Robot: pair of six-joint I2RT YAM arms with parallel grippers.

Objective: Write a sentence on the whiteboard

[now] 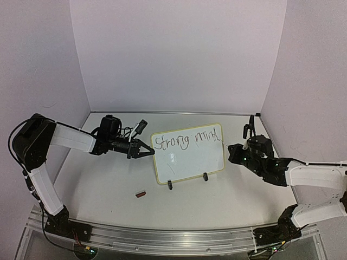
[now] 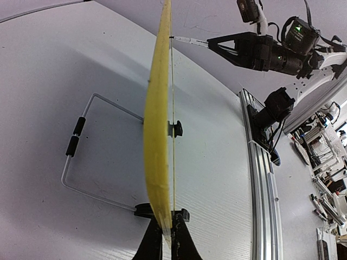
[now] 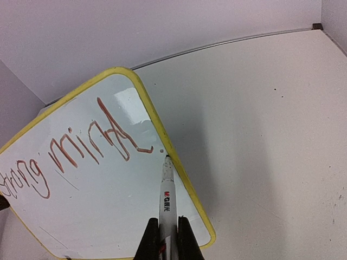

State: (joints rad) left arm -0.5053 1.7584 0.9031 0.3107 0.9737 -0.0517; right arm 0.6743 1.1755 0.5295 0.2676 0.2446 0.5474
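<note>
The whiteboard (image 1: 190, 162) stands on its wire stand mid-table, facing the near table edge. One line of the sentence (image 1: 187, 140) reads "Strong mind" along its top. My left gripper (image 1: 150, 152) is shut on the board's left edge; in the left wrist view the yellow frame (image 2: 158, 135) runs edge-on into the shut gripper (image 2: 168, 234). My right gripper (image 1: 232, 150) is shut on a white marker (image 3: 168, 197). The marker tip sits just inside the board's right frame, below the "d" of "mind" (image 3: 95, 142). The board (image 3: 103, 211) fills the left of that view.
A small red marker cap (image 1: 141, 193) lies on the table in front of the board's left side. The wire stand (image 2: 81, 157) reaches behind the board. An aluminium rail (image 1: 173, 236) runs along the near table edge. White walls enclose the back and sides.
</note>
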